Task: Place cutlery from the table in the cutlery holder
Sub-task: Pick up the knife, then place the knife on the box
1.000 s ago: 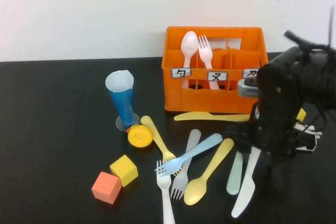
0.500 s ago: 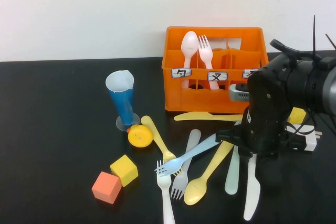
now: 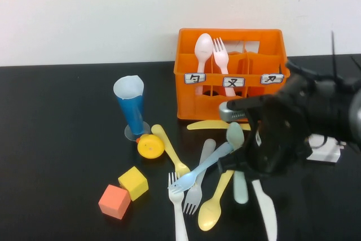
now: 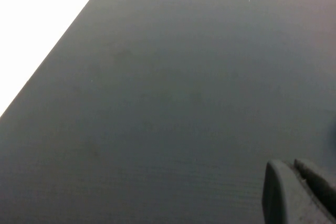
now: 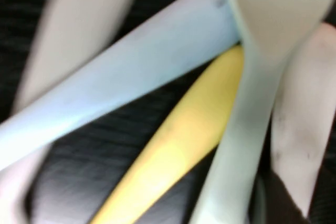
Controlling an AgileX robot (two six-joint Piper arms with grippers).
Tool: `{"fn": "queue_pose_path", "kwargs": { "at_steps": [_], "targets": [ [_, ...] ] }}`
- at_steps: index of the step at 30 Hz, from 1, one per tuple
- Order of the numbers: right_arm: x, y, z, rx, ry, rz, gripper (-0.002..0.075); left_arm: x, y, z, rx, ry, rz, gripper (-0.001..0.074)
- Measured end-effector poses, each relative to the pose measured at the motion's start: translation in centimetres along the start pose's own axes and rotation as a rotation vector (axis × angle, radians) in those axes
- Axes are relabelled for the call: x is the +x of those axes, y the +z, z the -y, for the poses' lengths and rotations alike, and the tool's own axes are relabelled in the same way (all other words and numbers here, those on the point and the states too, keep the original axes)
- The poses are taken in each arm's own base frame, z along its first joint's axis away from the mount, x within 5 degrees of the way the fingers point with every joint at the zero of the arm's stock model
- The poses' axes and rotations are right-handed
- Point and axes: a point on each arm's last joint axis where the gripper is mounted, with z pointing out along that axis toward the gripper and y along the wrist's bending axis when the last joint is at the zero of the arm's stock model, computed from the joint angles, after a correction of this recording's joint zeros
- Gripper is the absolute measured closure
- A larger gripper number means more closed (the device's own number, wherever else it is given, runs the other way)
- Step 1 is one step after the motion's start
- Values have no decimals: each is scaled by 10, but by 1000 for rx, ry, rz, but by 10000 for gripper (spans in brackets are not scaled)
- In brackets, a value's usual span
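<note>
The orange cutlery holder stands at the back with a pale pink spoon and fork upright in it. On the table in front lie a yellow knife, a light blue fork, a grey fork, a white fork, a yellow spoon, a yellow fork, a pale green spoon and a white knife. My right gripper is low over the pale green spoon, with the white knife held in it. My left gripper is shut and empty over bare table.
A blue cup stands on the left beside a yellow round toy. A yellow cube and an orange cube lie at the front left. A white plug lies by the right arm.
My right arm moved left over the cutlery. The pale green spoon and the white knife shifted left with it, and the spoon's bowl now lies over the blue fork's handle.
</note>
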Motion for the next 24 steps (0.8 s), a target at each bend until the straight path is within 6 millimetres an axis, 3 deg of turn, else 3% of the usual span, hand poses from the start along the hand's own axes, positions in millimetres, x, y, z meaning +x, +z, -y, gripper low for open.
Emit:
{"fn": "queue_pose_path", "kwargs": {
  "at_steps": [5,14,24],
  "targets": [
    [18,-25,1,-101,-20,164,577,0,0,0,0,0,0,736],
    [27,-99,12,-264,-136,648,577,0,0,0,0,0,0,736],
    [8,-129,23,-270,-333,1012,577,0,0,0,0,-2,0,736]
  ]
}}
